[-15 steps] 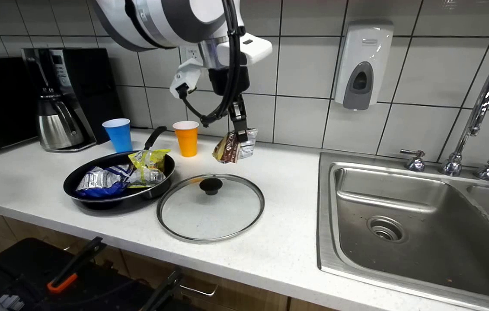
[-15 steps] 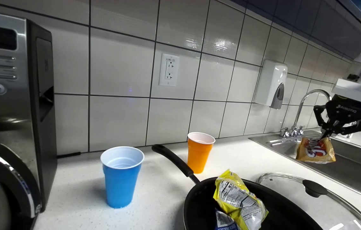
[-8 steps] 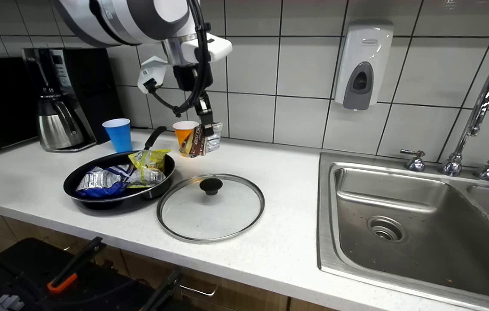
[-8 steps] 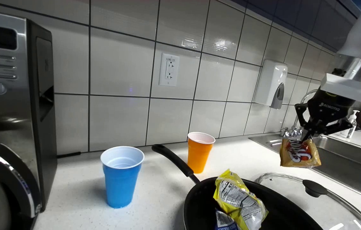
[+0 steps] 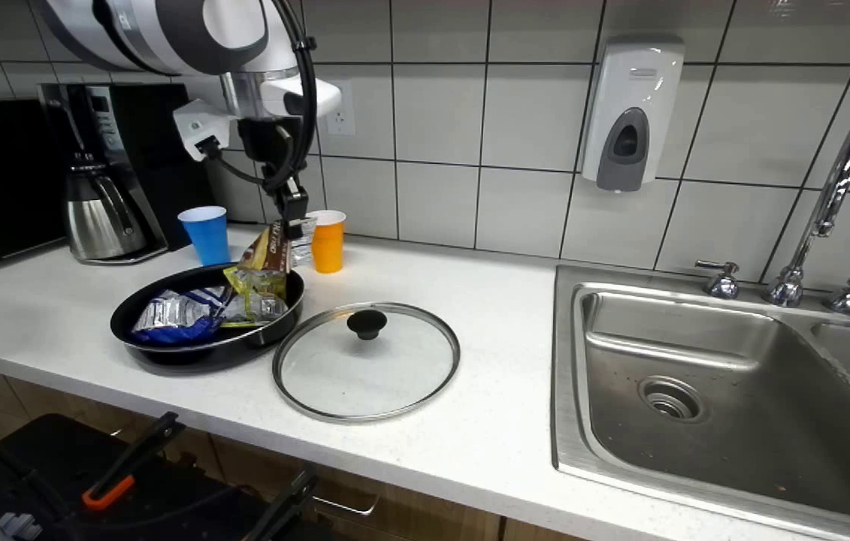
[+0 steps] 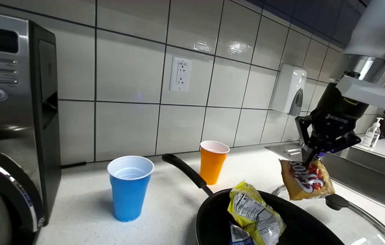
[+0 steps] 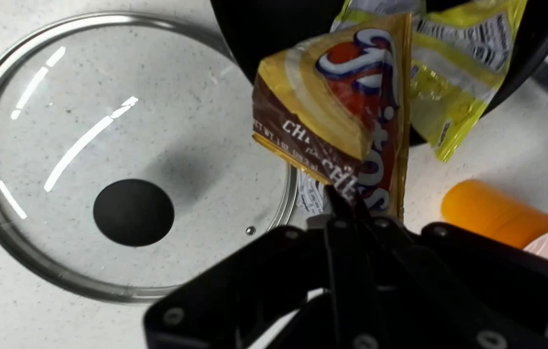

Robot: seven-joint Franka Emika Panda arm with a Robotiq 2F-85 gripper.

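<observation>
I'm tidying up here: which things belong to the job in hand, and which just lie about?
Likely in the job: Fritos bag (held by the fingers), pan, yellow bag, blue bag.
Seemingly just lying about: lid, blue cup, orange cup.

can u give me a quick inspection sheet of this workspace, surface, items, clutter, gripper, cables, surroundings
Surface: white speckled countertop
Handled item: Fritos bag, held in the air near the black frying pan
Clutter: yellow snack bag and blue snack bag in the pan; glass lid beside it; blue cup and orange cup, both upright
Gripper: shut on one end of the Fritos bag
Black cables: run down the robot arm, looping beside the gripper
Surroundings: coffee maker, steel sink, faucet, wall soap dispenser, wall outlet
</observation>
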